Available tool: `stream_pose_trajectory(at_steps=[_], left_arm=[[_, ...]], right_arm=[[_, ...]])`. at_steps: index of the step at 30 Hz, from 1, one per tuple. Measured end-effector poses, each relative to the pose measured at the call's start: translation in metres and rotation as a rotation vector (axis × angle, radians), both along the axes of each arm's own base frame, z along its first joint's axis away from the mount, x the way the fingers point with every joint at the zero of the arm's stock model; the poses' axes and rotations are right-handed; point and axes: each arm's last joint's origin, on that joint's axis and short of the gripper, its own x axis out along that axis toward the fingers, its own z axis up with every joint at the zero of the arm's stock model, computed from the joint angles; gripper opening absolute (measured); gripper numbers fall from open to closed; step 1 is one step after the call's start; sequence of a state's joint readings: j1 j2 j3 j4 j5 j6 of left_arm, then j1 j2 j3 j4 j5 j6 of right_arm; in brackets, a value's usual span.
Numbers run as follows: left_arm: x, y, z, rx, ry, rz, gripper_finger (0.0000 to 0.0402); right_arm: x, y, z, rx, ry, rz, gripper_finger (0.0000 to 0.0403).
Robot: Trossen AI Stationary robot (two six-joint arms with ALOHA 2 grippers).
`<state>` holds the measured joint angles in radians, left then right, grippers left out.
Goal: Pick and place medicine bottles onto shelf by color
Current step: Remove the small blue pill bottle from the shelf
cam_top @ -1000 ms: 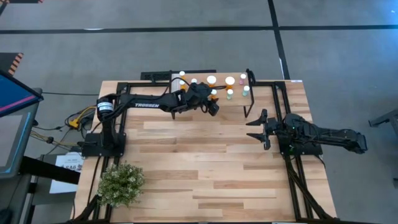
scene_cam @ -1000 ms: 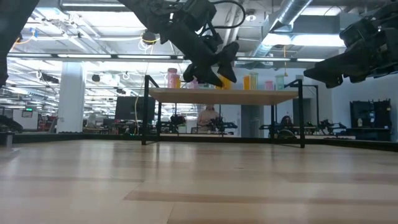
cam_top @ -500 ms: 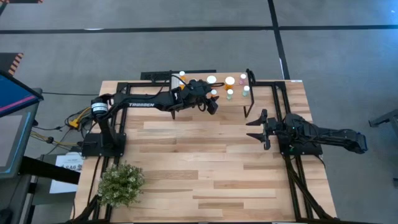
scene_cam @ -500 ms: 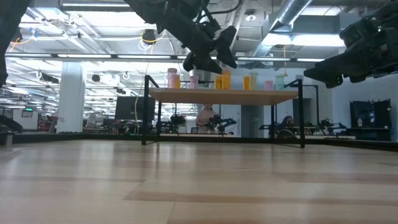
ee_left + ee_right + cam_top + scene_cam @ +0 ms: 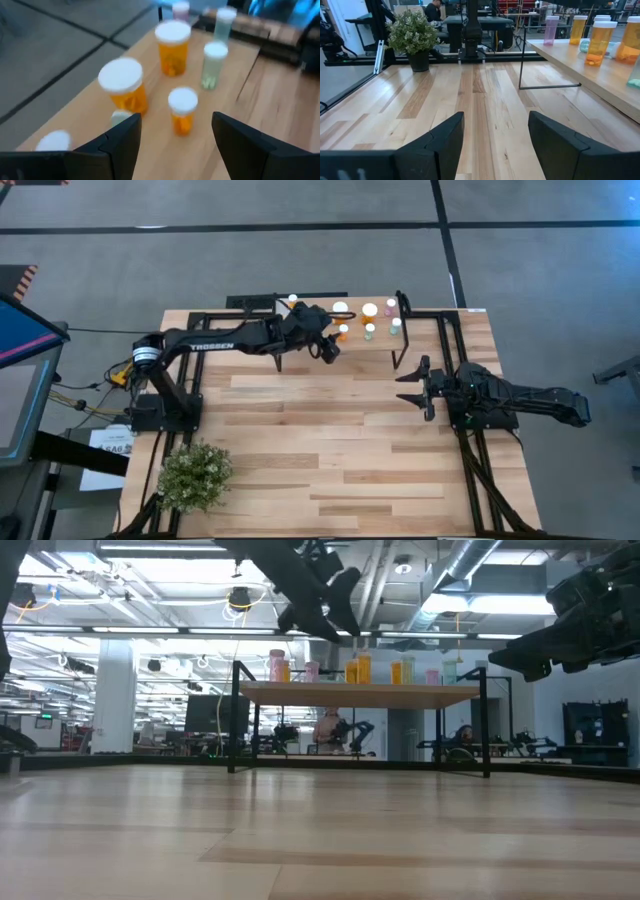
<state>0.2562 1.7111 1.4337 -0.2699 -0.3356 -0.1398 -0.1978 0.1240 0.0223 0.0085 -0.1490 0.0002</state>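
Observation:
The shelf [image 5: 381,320] stands at the table's far edge, a light plank on thin black legs [image 5: 400,696]. Several white-capped medicine bottles stand upright on its top: orange ones [image 5: 172,47], a small orange one [image 5: 182,111], pale green ones [image 5: 215,65] and a pink one [image 5: 276,666]. My left gripper [image 5: 328,348] hangs open above the shelf's near edge [image 5: 325,620], with nothing between its fingers [image 5: 176,120]. My right gripper [image 5: 412,383] waits open over the table's right side [image 5: 495,120], holding nothing.
A potted plant [image 5: 193,475] sits at the table's near left corner. Black frame rails run along the table's left and right sides. The bare wooden tabletop [image 5: 330,440] spreads between the two arms, in front of the shelf.
My left gripper has risen well clear of the shelf top and drawn back a little toward the table's left, its fingers apart. A pale green bottle lies on its side on the shelf; the other bottles there have stayed standing.

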Motion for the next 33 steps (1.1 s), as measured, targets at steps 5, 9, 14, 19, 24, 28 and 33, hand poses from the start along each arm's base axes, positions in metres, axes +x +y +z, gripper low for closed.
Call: stream_pose_trajectory(at_steps=[5,9,14,19,24,28,33], left_arm=[[-0.002,0.007,0.029,-0.011,0.166,-0.014,0.0231],[0.003,0.011,0.046,0.010,0.260,-0.073,0.0231],[0.012,0.021,0.044,0.024,0.430,-0.242,0.0231],[0.021,0.036,0.025,0.011,0.554,-0.292,0.0231],[0.026,0.051,0.008,0.005,0.602,-0.288,0.0231],[0.028,0.060,0.001,0.002,0.613,-0.276,0.0231],[0.030,0.067,-0.003,0.018,0.607,-0.250,0.0231]], right_arm=[[0.000,0.000,0.000,0.000,0.000,0.000,0.0245],[0.000,0.000,0.000,0.000,0.000,0.000,0.0245],[0.000,0.000,0.000,0.000,0.000,0.000,0.0245],[0.000,0.000,0.000,0.000,0.000,0.000,0.0245],[0.000,0.000,0.000,0.000,0.000,0.000,0.0245],[0.000,0.000,0.000,0.000,0.000,0.000,0.0245],[0.000,0.000,0.000,0.000,0.000,0.000,0.0245]])
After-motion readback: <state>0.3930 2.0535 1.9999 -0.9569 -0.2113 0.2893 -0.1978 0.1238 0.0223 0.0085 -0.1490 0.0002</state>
